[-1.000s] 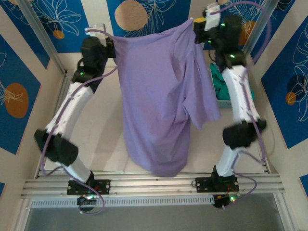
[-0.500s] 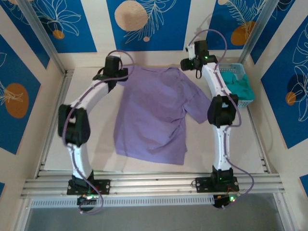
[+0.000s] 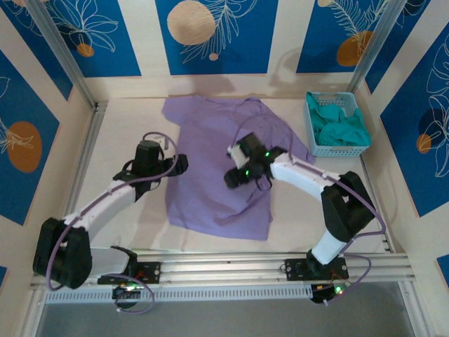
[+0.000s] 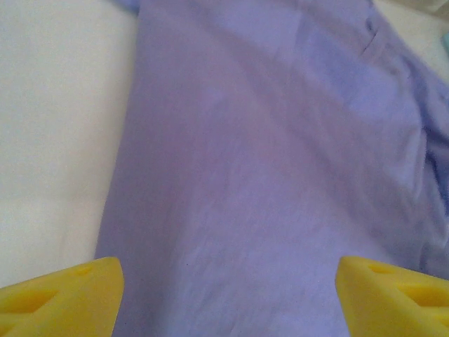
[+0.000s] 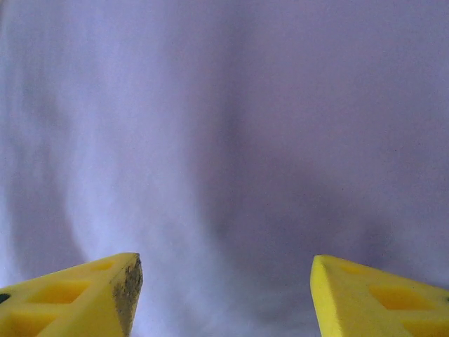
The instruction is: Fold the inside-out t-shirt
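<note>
Poised over inside-out t-shirt, spread rumpled mid-bench, left claw and right claw both gaped empty. Clean fold likely required smoothing wrinkles first, then pinching matching edge points, carrying cloth over evenly.

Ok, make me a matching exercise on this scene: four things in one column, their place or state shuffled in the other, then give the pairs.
Things:
1. t-shirt
2. teal garment
3. left gripper
4. right gripper

Place or state:
A. open, over the middle of the shirt
B. inside the blue basket at the far right
C. lying spread out on the table
D. open, at the shirt's left edge

Pairs: 1-C, 2-B, 3-D, 4-A
</note>
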Controlling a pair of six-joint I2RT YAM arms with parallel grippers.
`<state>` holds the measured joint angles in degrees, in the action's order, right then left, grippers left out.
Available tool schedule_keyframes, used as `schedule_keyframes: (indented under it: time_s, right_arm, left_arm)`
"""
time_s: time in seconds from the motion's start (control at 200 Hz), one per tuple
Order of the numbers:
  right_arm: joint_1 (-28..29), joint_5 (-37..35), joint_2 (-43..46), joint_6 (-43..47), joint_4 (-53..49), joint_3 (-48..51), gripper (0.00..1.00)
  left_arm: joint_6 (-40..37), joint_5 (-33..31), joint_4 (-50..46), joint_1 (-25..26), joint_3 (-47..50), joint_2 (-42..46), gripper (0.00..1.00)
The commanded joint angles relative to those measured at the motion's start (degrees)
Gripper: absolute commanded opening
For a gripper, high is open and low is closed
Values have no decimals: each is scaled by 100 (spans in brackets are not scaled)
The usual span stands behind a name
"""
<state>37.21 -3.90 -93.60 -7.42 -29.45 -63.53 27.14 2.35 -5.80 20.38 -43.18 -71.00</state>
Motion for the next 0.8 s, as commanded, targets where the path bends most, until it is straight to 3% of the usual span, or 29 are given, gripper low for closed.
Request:
schedule_keyframes:
  time_s: [0.0,0.225,0.26,0.36,0.405,0.57,0.795]
  right_arm:
    - [435,-4,413,-400,103,406,67]
    - [778,-421,-249,-697,362,713,64]
    - [772,-451,-333,-690,391,713,58]
    - [593,-551,-493,-681,357,657,29]
    - [420,-637,-545,-696,255,587,22]
    - [-412,-840,-802,-715,-143,229,18]
    - [-1171,-428,-1057,-660,-276,-161,18]
  left_arm:
    - [139,-78,-315,-14,212,561,79]
    - [134,-6,-584,178,551,932,80]
    - [134,19,-604,277,587,979,80]
    - [130,24,-604,627,690,1129,80]
    - [81,98,-519,801,737,1186,80]
    - [-536,412,214,1679,1012,1154,77]
    - [-1981,409,411,3008,777,299,70]
